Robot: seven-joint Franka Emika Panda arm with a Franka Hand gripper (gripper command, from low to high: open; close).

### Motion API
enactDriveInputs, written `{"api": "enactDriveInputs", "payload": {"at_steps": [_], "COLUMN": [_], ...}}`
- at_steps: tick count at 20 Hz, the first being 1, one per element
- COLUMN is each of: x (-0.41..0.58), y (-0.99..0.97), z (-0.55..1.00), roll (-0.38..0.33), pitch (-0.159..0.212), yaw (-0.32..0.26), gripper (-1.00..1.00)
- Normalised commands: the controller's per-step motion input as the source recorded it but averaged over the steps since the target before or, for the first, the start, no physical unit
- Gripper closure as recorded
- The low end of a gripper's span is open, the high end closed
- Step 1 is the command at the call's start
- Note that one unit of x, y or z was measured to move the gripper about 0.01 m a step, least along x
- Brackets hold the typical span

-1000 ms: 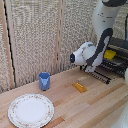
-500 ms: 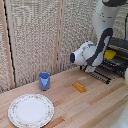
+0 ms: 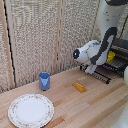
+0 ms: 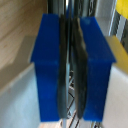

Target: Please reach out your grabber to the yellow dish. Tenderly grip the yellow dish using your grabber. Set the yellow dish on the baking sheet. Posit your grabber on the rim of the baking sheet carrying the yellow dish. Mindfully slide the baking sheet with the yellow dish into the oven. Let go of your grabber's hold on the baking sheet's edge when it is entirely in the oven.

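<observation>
The grabber (image 4: 71, 70) sits down at the near edge of the baking sheet (image 3: 102, 75), its blue fingertips (image 4: 50, 65) pressed together with only a thin dark strip between them; the blurred wrist view suggests they pinch the sheet's rim, though this cannot be confirmed. The yellow dish (image 3: 111, 56) rests on the sheet, just behind the arm, at the mouth of the oven (image 3: 121, 47). Judged from this, the step in hand is the push inward. It is done well by driving straight along the rack, level and slow, so the dish does not skid, and releasing only once the sheet is fully inside.
</observation>
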Motion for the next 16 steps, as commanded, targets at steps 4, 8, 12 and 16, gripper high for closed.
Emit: {"api": "enactDriveInputs", "payload": {"at_steps": [4,8,12,16], "x": [0.069,0.119,0.139,0.06], "y": [-0.71,-0.73,-0.93,-1.0], "z": [0.84,0.89,0.63,0.41], "roll": [0.133,0.113,0.089,0.039], "pitch": [0.0,0.0,0.0,0.0], "yaw": [-0.049,-0.036,-0.012,-0.008], "gripper": [1.0,1.0,1.0,1.0]}}
